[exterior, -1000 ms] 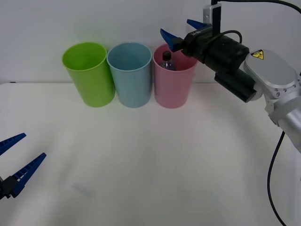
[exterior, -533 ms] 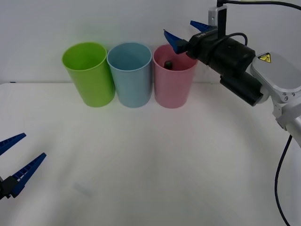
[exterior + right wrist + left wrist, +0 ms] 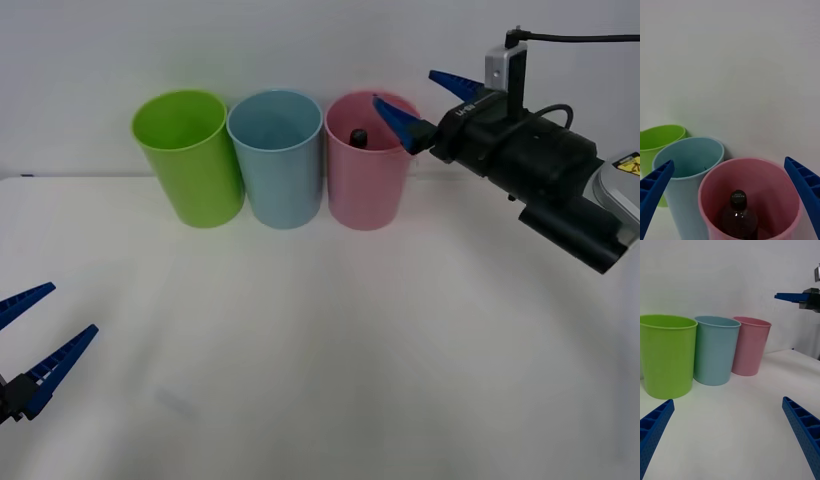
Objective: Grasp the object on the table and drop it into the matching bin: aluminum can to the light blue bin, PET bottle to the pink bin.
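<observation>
While the PET bottle point(image 3: 738, 215) is standing upright inside the pink bin point(image 3: 368, 190) at the desk's point(image 3: 320, 350) far edge, my right hand point(image 3: 428, 103) is hovering spread just beside the rim; my left hand point(image 3: 35, 340) is idling spread.

Three bins point(image 3: 277, 158); one PET bottle point(image 3: 738, 219); one table point(image 3: 330, 340); two grippers point(image 3: 430, 100).

Pink bin point(image 3: 367, 180), lt blue bin point(image 3: 277, 165), lime bin point(image 3: 190, 160), white table point(image 3: 330, 340)
</observation>
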